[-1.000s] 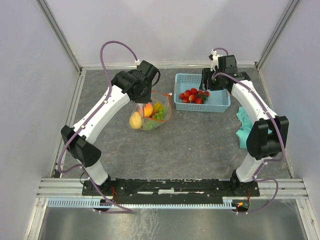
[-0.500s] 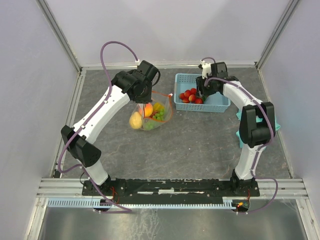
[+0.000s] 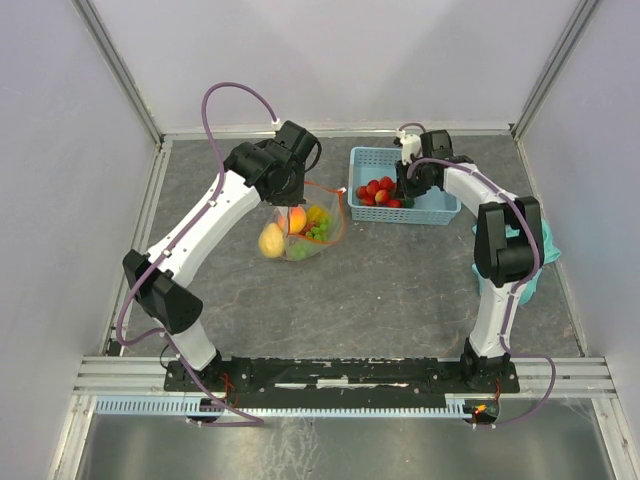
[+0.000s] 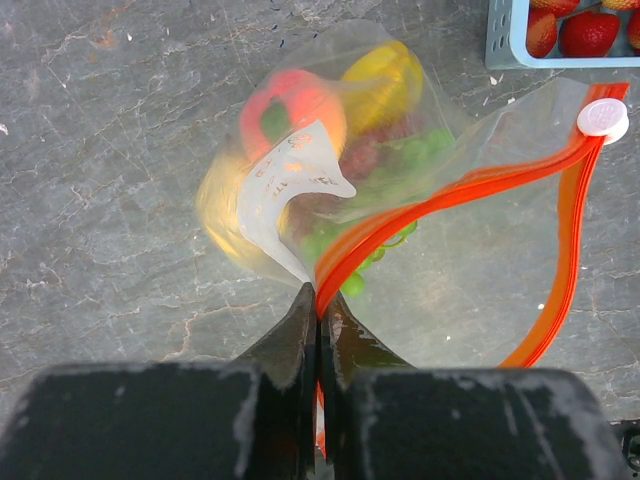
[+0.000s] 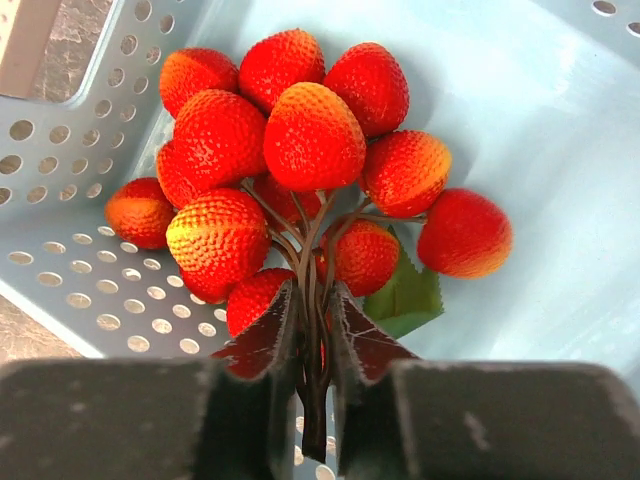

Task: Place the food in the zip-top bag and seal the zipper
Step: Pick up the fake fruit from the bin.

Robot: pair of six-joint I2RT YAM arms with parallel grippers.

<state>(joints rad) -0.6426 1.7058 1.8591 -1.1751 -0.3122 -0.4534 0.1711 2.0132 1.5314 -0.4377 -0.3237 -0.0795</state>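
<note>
Pinching the thin red-orange zipper strip (image 4: 450, 200) of the clear crinkly zip-top bag (image 4: 470, 280) with the left gripper (image 4: 318, 318), jaws pressed fully together on the strip at the near end of the mouth. Holding that mouth agape, with the small round white slider (image 4: 603, 117) at the far end, close to a corner of the light-blue perforated plastic basket (image 4: 497, 40). Showing through the film from overhead: a yellow toy lemon (image 3: 270, 240), an orange-pink peach (image 3: 296, 217) and green pieces (image 3: 316, 232), with a curled white label (image 4: 295, 180) on the side. Hanging just left of the basket, over the grey stone-patterned table (image 3: 380, 290). Reaching into the basket with the right gripper (image 5: 315, 335), fingers drawn in narrowly on the dark bundled stems of a bunch of red toy strawberries (image 5: 300, 140), one finger touching on either side. Sitting within the basket's walls, with a flat green leaf (image 5: 405, 300) beside the stems. Off by the right wall, a crumpled teal cloth (image 3: 545, 250), partly hidden behind the right arm (image 3: 500, 250).
</note>
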